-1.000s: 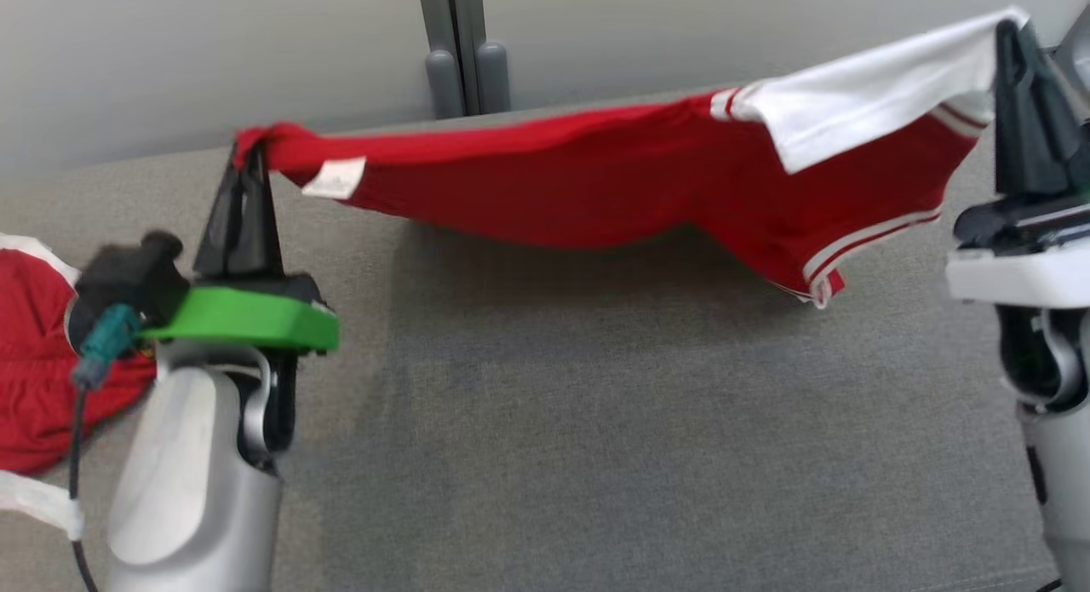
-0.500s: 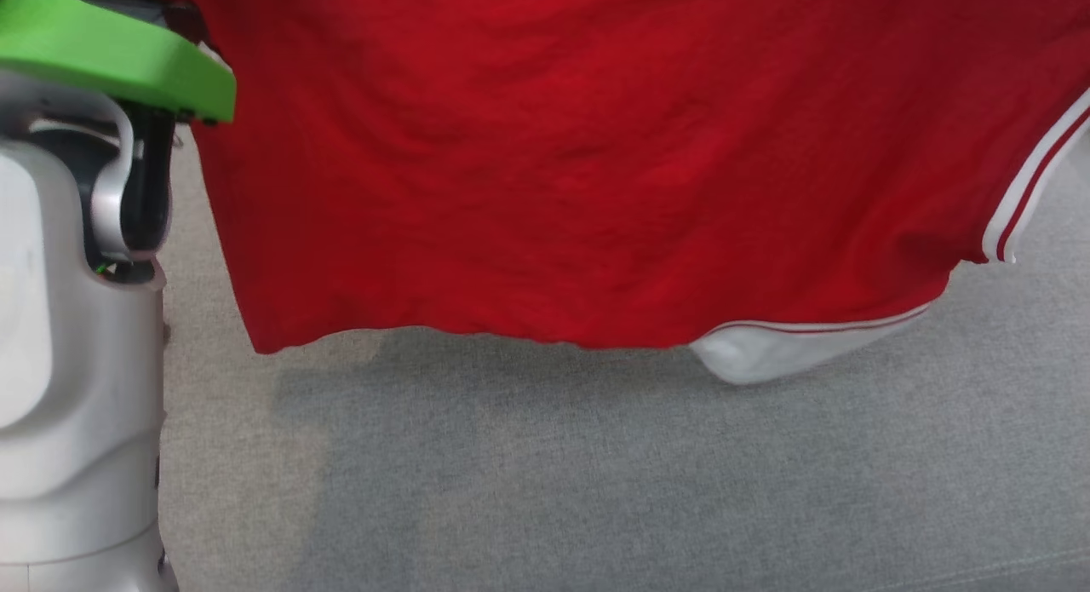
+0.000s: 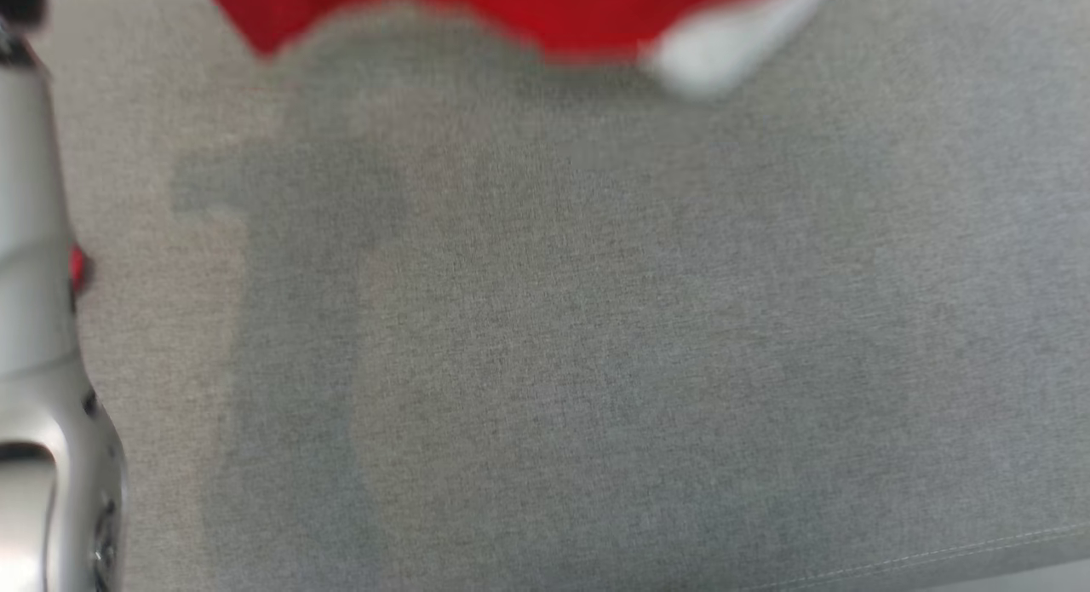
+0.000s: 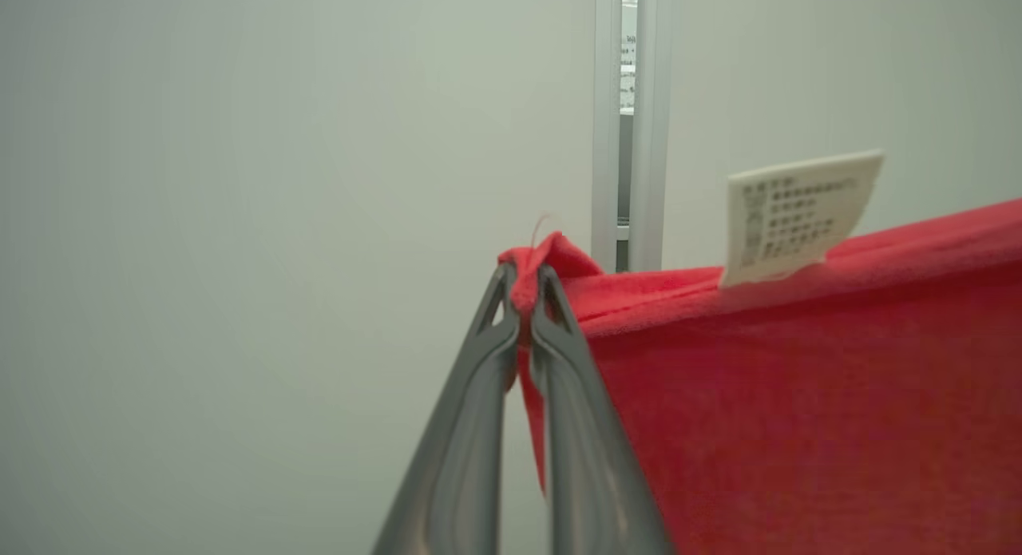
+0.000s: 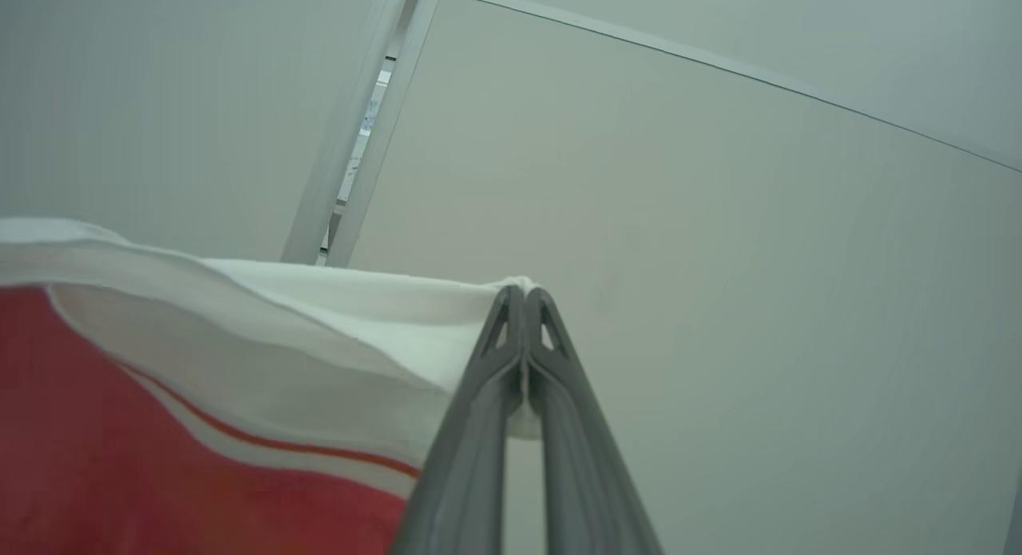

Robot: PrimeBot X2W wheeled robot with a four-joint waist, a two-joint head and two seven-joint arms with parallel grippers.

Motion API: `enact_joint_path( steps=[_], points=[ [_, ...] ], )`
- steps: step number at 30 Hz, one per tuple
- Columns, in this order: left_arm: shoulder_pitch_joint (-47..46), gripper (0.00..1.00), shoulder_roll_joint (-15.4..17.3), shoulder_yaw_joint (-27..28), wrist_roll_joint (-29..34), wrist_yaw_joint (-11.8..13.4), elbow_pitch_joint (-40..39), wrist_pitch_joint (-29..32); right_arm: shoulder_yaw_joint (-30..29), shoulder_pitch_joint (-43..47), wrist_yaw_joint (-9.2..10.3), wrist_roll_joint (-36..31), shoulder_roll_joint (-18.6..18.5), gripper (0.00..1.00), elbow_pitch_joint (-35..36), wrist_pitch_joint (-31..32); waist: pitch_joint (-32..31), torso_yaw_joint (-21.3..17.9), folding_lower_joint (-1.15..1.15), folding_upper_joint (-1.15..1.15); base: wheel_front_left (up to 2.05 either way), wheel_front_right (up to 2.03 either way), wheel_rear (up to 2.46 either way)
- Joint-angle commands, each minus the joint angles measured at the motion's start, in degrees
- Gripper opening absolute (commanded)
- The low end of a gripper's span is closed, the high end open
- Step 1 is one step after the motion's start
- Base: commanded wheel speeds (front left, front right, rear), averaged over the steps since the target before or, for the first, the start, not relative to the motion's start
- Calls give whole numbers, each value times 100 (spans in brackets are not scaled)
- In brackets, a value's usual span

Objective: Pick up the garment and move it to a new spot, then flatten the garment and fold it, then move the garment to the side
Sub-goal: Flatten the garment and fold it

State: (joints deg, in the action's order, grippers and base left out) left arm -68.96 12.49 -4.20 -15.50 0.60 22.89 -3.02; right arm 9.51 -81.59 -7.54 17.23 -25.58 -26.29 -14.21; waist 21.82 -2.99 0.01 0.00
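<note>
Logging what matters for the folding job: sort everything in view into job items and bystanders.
Job items:
- red shirt
- left end effector, shut on its red corner
- right end effector, shut on its white edge
- grey fabric surface

Bystanders:
- partition post
- pale wall panel

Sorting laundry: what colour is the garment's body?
The garment is red; left wrist view shows it best.

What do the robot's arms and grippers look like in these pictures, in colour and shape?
The left gripper and the right gripper each have two long, slim, dark grey fingers that taper to the tips, with a small triangular opening near each tip. The left forearm is smooth, rounded and pale silver.
</note>
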Motion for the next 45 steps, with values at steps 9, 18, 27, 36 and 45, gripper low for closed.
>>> enact_joint_path(
  steps=[9, 18, 27, 36, 45],
  points=[
    [59, 0, -115, 126, -147, -84, 1262, -937, -299, 214, 14, -145, 315, 0, -568, -100, 389, 10, -1, 0, 0, 0, 0],
    [2379, 0, -583, 597, -646, -194, 2089, -1230, -436, 3257, 18, 561, 430, 0, -228, -104, 184, -81, -1, 0, 0, 0, 0],
    [4441, 0, -902, 953, -913, -347, 1871, -1208, -672, 5475, 19, 816, 847, 0, 8, -105, -262, -190, -1, 0, 0, 0, 0],
    [5842, 0, -929, 319, -1610, -116, 1211, -1203, -890, 6845, 18, 779, 1242, 0, 30, -105, -941, -187, -1, 0, 0, 0, 0],
    [6861, 0, -935, -180, -1637, 68, 714, -1207, -1072, 7961, 17, 748, 1510, 0, 18, -105, -1537, -108, -1, 0, 0, 0, 0]
  ],
)
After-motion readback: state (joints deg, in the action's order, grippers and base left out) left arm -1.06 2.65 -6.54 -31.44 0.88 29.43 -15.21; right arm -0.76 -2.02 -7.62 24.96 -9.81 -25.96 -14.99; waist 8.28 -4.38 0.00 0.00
